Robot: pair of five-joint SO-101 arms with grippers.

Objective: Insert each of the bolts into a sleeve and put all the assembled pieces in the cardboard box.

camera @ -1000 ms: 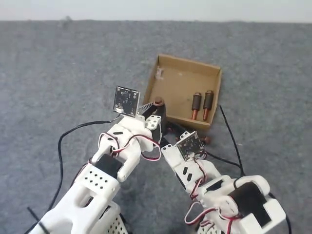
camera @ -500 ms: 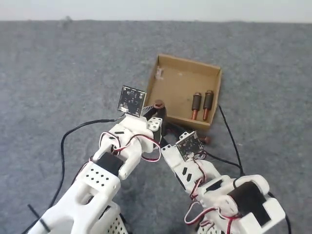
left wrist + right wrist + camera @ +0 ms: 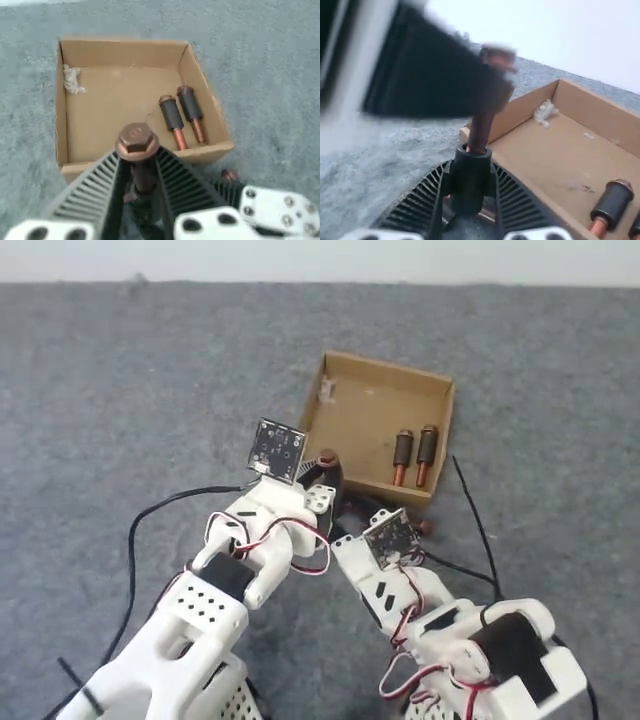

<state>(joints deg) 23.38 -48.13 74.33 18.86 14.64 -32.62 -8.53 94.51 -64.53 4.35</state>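
L gripper [image 3: 136, 157] pinches bolt [image 3: 137, 141]. R gripper [image 3: 469, 172] clamps sleeve [image 3: 469, 187], with bolt tip at sleeve mouth. Location: ctr of high view, beside lower-left corner of cardboard box [image 3: 340, 390]. Two assembled pcs [image 3: 403, 452] lie inside box.

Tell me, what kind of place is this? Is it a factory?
More likely a robot practice bench: a left arm and right arm, small and white, sit at a grey carpeted table, beside a cardboard box holding two sleeved bolts.
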